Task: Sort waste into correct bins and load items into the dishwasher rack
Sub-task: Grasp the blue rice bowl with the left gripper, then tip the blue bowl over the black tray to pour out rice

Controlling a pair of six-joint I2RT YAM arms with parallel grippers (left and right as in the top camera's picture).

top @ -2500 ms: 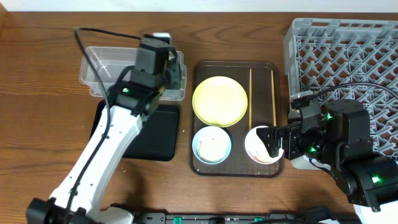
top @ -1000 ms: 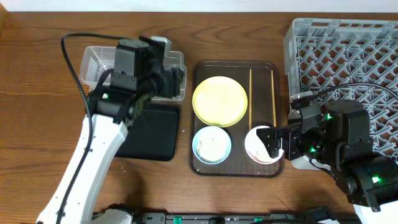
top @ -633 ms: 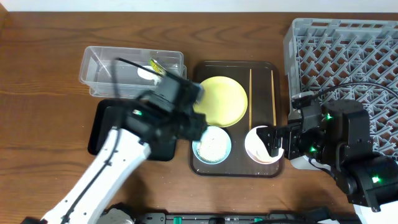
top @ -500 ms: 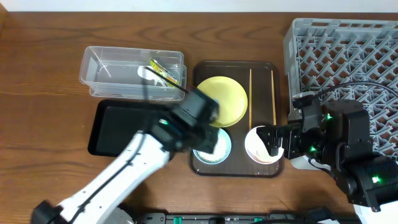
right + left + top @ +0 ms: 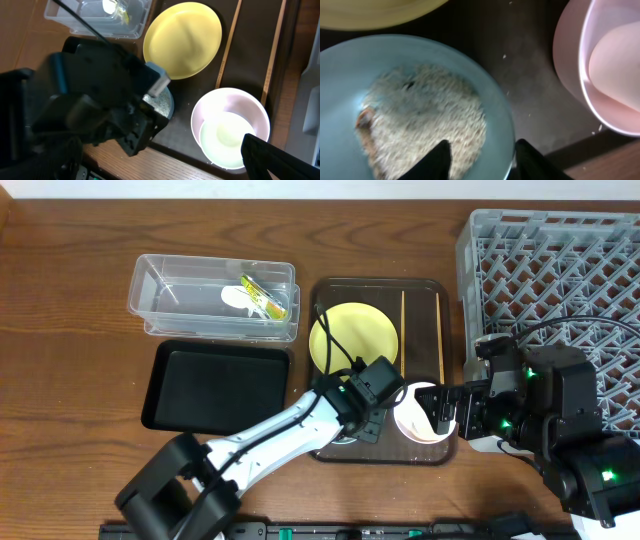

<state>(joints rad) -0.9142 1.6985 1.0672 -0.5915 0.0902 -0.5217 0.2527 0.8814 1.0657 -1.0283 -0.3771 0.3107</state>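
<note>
change of station is the news: a couple of seconds ago the left arm hung over the clear plastic rectangular tub [image 5: 160, 290], and now it has swung across to the dark-brown serving tray [image 5: 330, 284]. with the arm gone we see, lying in the tub, the small green-and-orange snack wrapper [image 5: 262, 297] and the crumpled white paper piece [image 5: 235, 297]. the shallow black rectangular tray [image 5: 215, 385] beside the tub shows nothing in it.

the left gripper [image 5: 482, 159] sits low over the round light-blue bowl [image 5: 496, 117], its two fingers spread apart with the bowl's near rim between them. nothing is clamped, and we cannot tell whether either finger touches. the loose white rice grains [image 5: 430, 120] are heaped inside the bowl, with a few strays on the serving tray.

we judge the dry waste done and the rice next: the bowl would need gripping by its rim and tipping into a bin before racking. a thin rim under a loose load could tilt or slip.

the right gripper [image 5: 443, 408] has not shifted from the pinkish-white bowl [image 5: 570, 60], which holds the small white cup [image 5: 227, 137]; whether it is parted or closed we cannot tell. the round yellow plate [image 5: 355, 340] and two thin wooden chopsticks [image 5: 403, 330] wait on the serving tray, and the large square grey plastic dishwasher rack [image 5: 560, 270] has nothing loaded that we can see.
</note>
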